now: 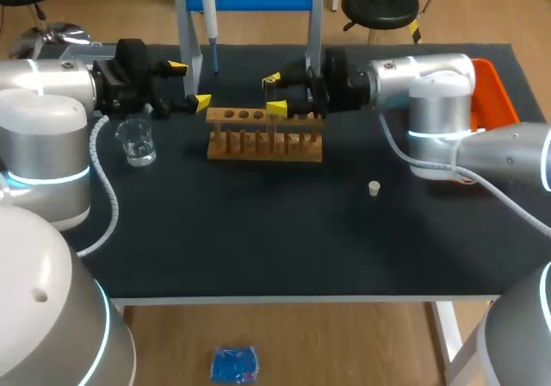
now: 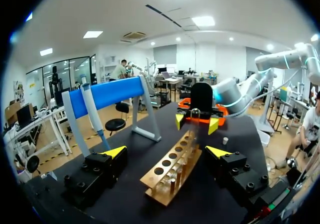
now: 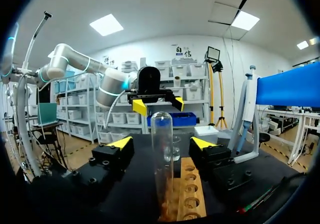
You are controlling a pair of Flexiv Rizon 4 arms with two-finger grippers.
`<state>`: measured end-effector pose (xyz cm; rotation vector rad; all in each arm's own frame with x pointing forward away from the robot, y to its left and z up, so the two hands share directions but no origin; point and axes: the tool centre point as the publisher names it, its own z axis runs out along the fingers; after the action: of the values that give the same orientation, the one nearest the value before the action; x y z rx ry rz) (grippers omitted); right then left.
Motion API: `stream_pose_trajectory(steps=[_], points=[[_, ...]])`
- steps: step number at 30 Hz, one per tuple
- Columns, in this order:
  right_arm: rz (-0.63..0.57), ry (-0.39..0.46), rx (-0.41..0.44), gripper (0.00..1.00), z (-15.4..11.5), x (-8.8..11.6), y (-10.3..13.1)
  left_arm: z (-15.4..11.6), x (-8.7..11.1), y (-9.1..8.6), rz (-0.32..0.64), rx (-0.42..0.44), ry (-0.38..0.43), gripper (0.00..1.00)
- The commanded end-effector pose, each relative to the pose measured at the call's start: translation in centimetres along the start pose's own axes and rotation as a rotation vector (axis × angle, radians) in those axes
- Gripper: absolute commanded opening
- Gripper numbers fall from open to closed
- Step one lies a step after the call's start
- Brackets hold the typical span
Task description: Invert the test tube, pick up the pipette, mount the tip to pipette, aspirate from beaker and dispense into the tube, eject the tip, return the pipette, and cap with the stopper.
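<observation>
Right gripper (image 3: 161,143): fingers spread wide, gripping nothing. Test tube (image 3: 162,154) upright between them with a clear gap on either side, rounded closed end up, foot in the wooden rack (image 3: 186,194) below the fingers. Ahead of the tube, the beaker (image 3: 173,146). Off to one side of the fingers, the pipette (image 3: 244,109) hanging on its blue stand (image 3: 287,86).

Left gripper (image 2: 166,151): likewise open and empty, with the rack's end just ahead between the fingers, facing the right gripper along the rack. Stopper (image 1: 374,188) alone on the mat, well apart from both grippers.

Risks, by judgement:
- Closing off-centre: likely to shove the tube against its hole, tip it, or drag the light rack along.
- Pinching smooth glass too lightly: likely to let it slip during the flip.
- Lifting at a slant: likely to jam the tube in the hole and raise the rack with it.
- Two grippers face to face over one short rack: a knock possible should both advance.

No brand, label or readable print to be made out on tube, rack, beaker, pipette or stopper.
</observation>
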<state>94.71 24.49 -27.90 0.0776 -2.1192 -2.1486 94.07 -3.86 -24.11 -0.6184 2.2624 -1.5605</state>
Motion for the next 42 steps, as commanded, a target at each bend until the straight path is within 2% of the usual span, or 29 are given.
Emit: stream_pose_trajectory(steps=[1,4,8,9,11,23,42], points=[[-0.002,0.005,-0.005,0.48,0.1,-0.3,-0.2,0.0,0.0,0.1,0.001,0.001,0.001,1.00],[-0.004,0.006,-0.003,0.43,0.2,-0.4,-0.1,0.0,0.0,0.1,0.001,0.001,0.001,1.00],[-0.006,0.008,-0.001,0.27,0.3,-0.4,0.1,0.0,0.0,0.1,0.001,0.001,0.001,1.00],[-0.007,0.008,0.000,0.16,0.3,-0.4,0.1,0.0,0.0,0.1,0.001,0.001,0.001,1.00],[-0.009,0.011,0.001,0.00,0.3,-0.4,0.2,0.0,0.0,0.1,0.001,0.001,0.001,1.00],[-0.014,0.009,0.001,0.00,0.2,-0.1,0.9,0.0,0.0,0.1,0.001,0.001,0.001,1.00],[-0.027,0.002,-0.009,0.00,-0.2,0.4,3.4,0.0,0.0,0.1,0.001,0.001,0.001,1.00]])
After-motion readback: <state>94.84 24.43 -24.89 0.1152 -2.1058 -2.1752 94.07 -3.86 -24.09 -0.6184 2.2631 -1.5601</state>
